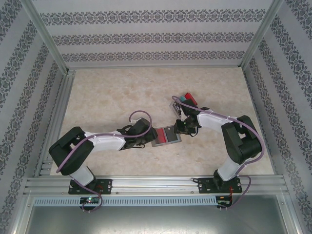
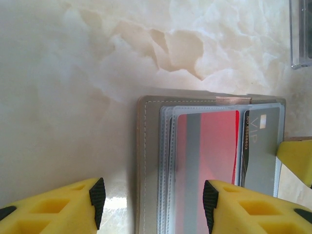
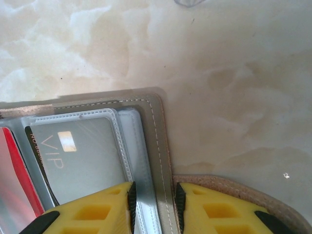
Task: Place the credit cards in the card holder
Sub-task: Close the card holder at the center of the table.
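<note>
The left gripper (image 2: 151,202) stands partly open and holds nothing. One of its yellow fingers (image 2: 63,207) hangs over bare table. The other sits over the clear sleeve of the card holder (image 2: 146,161), so the holder's stitched grey edge lies in the gap between them. Whether that finger touches the sleeve I cannot tell.

The right gripper (image 3: 154,207) has its jaws only narrowly apart, down at the opposite edge of the holder. A strip of clear sleeve and grey border shows between the pads. I see nothing pinched, and I cannot tell whether the tips press down.

The holder lies open and flat between the two grippers, near the middle of the table. A red card (image 2: 214,146) sits in one sleeve. Beside it, a dark grey VIP card (image 3: 83,156) sits in another.

Further back, past the right gripper, more cards (image 1: 186,99) in red and teal are stacked in a clear tray (image 1: 174,105).

The table (image 2: 58,97) is pale, marble-patterned cream. Walls (image 1: 146,36) with dark floral bands close it in on three sides, and an aluminium rail (image 1: 156,184) runs along the near edge.
</note>
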`<act>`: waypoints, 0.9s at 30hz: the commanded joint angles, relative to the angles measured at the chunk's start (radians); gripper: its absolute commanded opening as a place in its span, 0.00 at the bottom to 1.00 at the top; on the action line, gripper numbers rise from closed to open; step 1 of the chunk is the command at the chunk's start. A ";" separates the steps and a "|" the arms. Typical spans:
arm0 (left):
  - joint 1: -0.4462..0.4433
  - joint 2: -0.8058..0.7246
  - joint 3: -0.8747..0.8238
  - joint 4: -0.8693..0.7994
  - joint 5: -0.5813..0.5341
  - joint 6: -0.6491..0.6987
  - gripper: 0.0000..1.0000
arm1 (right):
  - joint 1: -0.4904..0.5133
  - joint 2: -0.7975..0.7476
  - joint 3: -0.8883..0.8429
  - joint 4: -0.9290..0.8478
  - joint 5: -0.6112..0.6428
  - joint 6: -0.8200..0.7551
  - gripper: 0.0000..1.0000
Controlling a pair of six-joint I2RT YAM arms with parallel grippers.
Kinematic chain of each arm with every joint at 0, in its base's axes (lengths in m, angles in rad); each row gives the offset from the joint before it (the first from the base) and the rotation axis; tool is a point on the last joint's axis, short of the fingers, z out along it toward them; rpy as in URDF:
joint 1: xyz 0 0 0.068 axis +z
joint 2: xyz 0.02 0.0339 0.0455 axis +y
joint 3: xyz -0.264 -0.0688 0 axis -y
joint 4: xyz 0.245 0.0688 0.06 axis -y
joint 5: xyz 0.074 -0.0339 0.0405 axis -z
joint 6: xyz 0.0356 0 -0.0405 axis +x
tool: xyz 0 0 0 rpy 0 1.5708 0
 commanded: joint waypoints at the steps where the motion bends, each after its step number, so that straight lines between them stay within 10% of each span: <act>1: 0.005 0.042 0.026 0.011 0.017 0.013 0.57 | 0.016 0.047 -0.002 -0.007 0.001 -0.013 0.30; 27: 0.010 0.004 0.038 0.201 0.094 -0.005 0.28 | 0.039 0.046 -0.035 0.030 -0.029 0.018 0.29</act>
